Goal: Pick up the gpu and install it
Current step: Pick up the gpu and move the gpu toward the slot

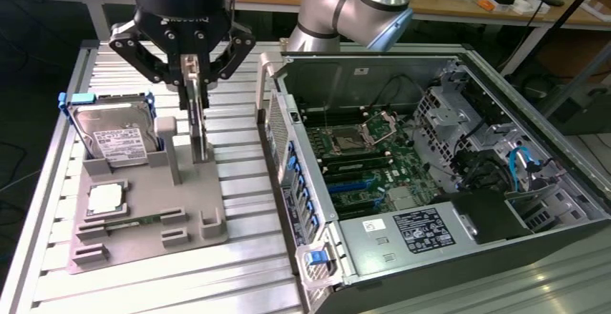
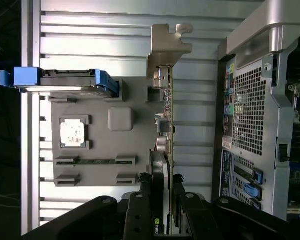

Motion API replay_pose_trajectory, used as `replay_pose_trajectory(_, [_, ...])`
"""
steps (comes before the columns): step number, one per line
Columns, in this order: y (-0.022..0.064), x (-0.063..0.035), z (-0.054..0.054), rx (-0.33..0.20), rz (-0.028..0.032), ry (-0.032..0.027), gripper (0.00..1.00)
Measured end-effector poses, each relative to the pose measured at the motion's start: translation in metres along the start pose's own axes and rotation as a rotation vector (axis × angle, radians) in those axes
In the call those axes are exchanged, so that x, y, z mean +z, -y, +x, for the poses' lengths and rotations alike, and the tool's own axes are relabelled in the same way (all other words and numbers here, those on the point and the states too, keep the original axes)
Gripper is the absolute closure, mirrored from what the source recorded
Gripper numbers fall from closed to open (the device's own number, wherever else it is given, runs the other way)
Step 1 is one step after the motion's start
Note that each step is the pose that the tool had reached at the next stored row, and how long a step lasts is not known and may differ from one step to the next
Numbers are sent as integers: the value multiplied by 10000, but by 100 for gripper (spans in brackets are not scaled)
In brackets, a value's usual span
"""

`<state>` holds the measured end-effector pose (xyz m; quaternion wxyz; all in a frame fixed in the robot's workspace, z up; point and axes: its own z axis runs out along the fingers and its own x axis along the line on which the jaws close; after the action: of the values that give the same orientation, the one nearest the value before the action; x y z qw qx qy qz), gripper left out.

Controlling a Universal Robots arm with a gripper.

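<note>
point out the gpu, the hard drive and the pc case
gpu (image 1: 199, 131): exterior view, on the upright card's lower half
hard drive (image 1: 114, 141): exterior view, on its white label
pc case (image 2: 247, 100): wrist view, on its perforated back panel

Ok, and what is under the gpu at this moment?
The gpu stands on edge in the grey holder, which lies on the slatted table. Its bottom edge is sunk in the holder, so hidden; the jaws, closed on it, cover its top.

arm (image 1: 353, 6): elbow bent | gripper (image 1: 194, 92): pointing straight down | fingers (image 2: 144, 197): clamped on the gpu (image 1: 199, 139)
</note>
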<state>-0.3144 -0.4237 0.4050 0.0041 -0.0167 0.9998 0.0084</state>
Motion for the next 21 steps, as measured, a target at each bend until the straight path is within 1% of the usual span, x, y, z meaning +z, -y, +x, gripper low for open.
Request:
replay_pose_trajectory(2, [-1,-46,-1,0,-1,1,73])
replay_pose_trajectory(14, [-7,-393,-3,0,0,0,73])
replay_pose_trajectory(17, [-6,-407,-27,-2,-2,1,73])
replay_pose_trajectory(21, [-2,-406,-141,-1,-7,0,73])
